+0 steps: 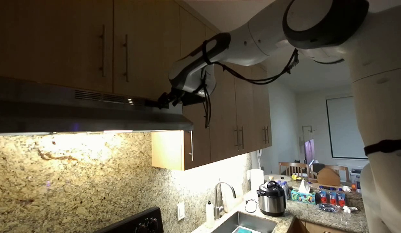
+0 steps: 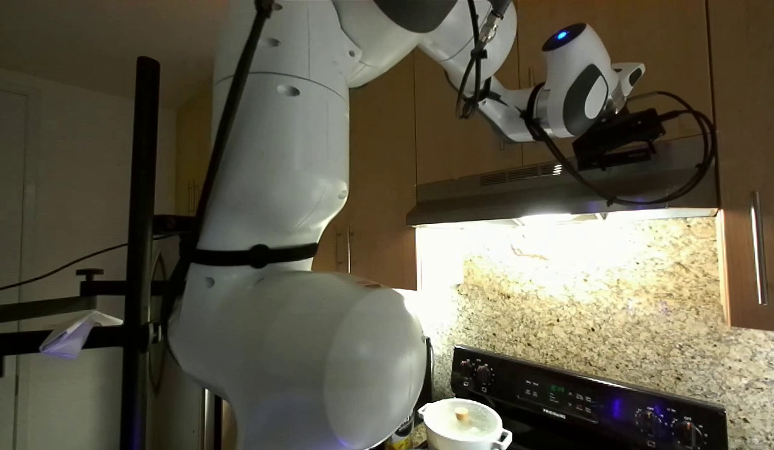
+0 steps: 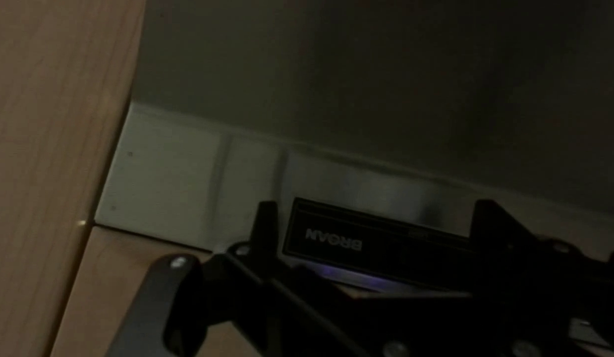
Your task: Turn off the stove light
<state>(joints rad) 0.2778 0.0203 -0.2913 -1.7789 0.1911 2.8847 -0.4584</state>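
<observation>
Robotiq gripper [image 3: 377, 210], fingers [image 3: 265, 225] spread well apart, hangs at the black BROAN control panel [image 3: 371, 245] on the front of the range hood [image 1: 58, 115]; contact cannot be made out in the dark wrist view. Under the hood the stove light [image 2: 547, 219] burns in both exterior views, brightening the speckled backsplash [image 1: 100, 181]. No light switch can be picked out, so pressing it well probably calls for leading with a single fingertip, pushing straight and lightly, and easing off once the light goes out.

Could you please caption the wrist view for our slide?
Jaws stand open before the black BROAN panel on the range hood.
</observation>
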